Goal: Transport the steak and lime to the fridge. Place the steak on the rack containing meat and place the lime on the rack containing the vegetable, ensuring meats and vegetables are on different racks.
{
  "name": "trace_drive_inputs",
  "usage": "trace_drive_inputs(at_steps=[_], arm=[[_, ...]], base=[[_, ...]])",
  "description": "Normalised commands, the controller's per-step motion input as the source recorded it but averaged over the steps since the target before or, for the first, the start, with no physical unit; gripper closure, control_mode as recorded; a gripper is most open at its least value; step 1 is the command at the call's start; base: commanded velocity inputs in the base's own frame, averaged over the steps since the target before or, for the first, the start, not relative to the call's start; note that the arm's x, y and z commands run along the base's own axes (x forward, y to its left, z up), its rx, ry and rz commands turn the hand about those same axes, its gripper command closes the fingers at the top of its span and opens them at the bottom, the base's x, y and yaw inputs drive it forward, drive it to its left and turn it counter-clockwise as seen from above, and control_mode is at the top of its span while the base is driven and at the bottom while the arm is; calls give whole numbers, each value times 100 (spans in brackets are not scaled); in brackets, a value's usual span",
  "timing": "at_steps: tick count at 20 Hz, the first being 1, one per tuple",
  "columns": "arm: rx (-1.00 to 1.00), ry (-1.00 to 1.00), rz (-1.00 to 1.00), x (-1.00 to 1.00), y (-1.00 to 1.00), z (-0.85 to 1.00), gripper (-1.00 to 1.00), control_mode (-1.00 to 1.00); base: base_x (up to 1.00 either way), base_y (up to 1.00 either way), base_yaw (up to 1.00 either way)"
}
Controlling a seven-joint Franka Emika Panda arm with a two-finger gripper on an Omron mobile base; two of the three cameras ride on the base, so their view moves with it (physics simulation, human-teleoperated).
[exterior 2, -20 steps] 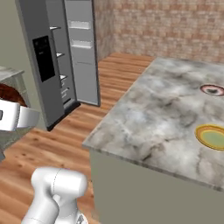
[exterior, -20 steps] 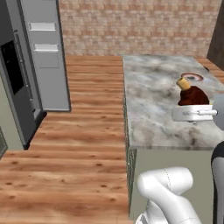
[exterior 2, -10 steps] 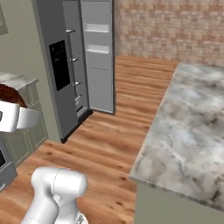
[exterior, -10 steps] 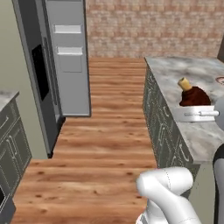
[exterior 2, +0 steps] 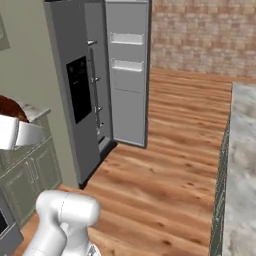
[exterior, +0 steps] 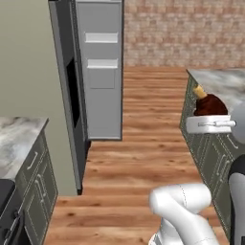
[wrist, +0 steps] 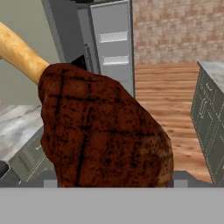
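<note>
The steak [exterior: 210,104] is carried in the gripper [exterior: 209,125], above the wooden floor [exterior: 143,158] and clear of any worktop. In the left base view it is seen at the right, its tan bone end raised toward the upper left, with the white hand directly beneath it. In the right base view the steak [exterior 2: 11,109] appears at the left edge above the white hand [exterior 2: 17,134]. In the hand view the steak [wrist: 103,131] is shown close up, dark reddish-brown with grill marks, its bone extending to the upper left corner. The fingertips are hidden behind the meat, so the jaws are judged to be clamped on the steak.

The fridge [exterior: 93,76] stands ahead with 1 door swung open; white door bins are visible on its inner face. Its black dispenser panel [exterior 2: 79,89] is seen in the right base view. A marble-topped counter [exterior: 16,143] lies at the left, and a marble-topped island [exterior 2: 240,165] at the right.
</note>
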Motion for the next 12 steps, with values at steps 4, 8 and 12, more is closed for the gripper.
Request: trace_drive_inputs(at_steps=[4, 8, 12], arm=[[0, 0, 0, 0, 0, 0, 100, 100], [0, 0, 0, 0, 0, 0, 100, 100], [0, 0, 0, 0, 0, 0, 100, 100]], base=[[100, -35, 13], [100, -57, 28], [100, -9, 33]])
